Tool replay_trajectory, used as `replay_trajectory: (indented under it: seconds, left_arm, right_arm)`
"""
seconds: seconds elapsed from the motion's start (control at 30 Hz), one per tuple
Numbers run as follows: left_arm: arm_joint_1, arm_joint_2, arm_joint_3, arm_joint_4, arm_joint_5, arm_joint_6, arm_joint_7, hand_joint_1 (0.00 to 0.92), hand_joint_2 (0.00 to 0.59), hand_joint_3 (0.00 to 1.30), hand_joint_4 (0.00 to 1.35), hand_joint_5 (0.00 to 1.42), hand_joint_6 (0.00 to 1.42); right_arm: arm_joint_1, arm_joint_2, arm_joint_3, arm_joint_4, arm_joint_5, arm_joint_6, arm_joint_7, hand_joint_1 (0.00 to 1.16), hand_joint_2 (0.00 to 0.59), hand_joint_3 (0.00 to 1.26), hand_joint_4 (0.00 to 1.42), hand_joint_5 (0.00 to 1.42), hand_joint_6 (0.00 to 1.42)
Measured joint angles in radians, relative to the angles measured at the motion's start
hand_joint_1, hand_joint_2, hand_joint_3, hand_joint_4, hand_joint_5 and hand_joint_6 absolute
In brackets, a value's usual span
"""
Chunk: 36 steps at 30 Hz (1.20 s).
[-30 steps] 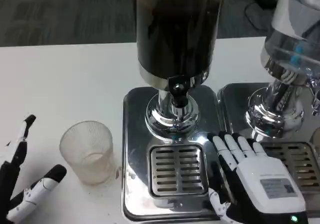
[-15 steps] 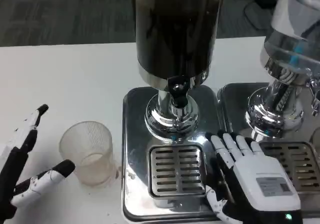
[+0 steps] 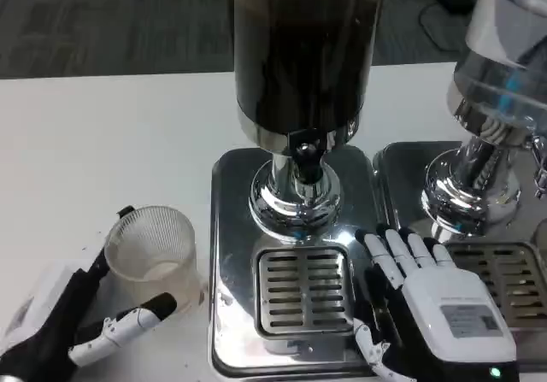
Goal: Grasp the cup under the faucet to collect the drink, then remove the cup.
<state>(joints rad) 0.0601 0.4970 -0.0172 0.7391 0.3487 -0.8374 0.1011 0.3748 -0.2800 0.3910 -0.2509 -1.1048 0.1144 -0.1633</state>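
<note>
- The cup [image 3: 154, 254] stands at lower left, beside the drip tray [image 3: 301, 290], not yet under the faucet [image 3: 305, 153].
- Our left hand [image 3: 81, 326] brackets it, fingers apart; no firm grip evident.
- Our right hand [image 3: 427, 301] rests flat and released at lower right.

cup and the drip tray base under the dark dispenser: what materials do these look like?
Cup: looks like thin clear plastic. It is see-through, with fine vertical ribs on the wall and a slightly frosted look; glass can't be ruled out.

Drip tray base: looks like polished metal, likely stainless or chrome-plated. It has a mirror-like sheen with bright reflections, and its slotted grate has the same silvery finish.
</note>
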Motion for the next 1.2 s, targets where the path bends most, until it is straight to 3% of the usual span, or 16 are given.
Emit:
replay_trajectory:
  seconds: [0.17, 0.5, 0.73, 1.2]
  left_arm:
    - [-0.038, -0.038, -0.006, 0.040, 0.004, -0.002, 0.024, 0.216, 0.040, 0.00, 0.00, 0.00, 0.00]
    - [-0.075, -0.067, -0.006, 0.107, -0.016, -0.020, 0.054, 0.246, 0.052, 0.00, 0.00, 0.00, 0.00]
    - [-0.121, -0.068, -0.011, 0.160, -0.051, -0.033, 0.019, 0.273, 0.068, 0.00, 0.00, 0.11, 0.04]
    - [-0.171, -0.068, -0.032, 0.220, -0.118, -0.066, -0.071, 0.316, 0.071, 0.00, 0.00, 0.15, 0.08]
  right_arm:
    - [0.000, -0.004, -0.003, -0.006, 0.002, 0.001, 0.000, 0.37, 0.540, 0.06, 0.00, 0.00, 0.00]
    - [-0.010, -0.007, -0.011, -0.006, 0.017, 0.001, 0.000, 0.38, 0.540, 0.08, 0.00, 0.00, 0.00]
    - [-0.015, -0.008, -0.015, -0.005, 0.034, 0.001, 0.000, 0.38, 0.538, 0.08, 0.00, 0.00, 0.00]
    - [-0.013, -0.005, -0.011, -0.005, 0.034, 0.002, 0.000, 0.37, 0.530, 0.10, 0.00, 0.00, 0.00]
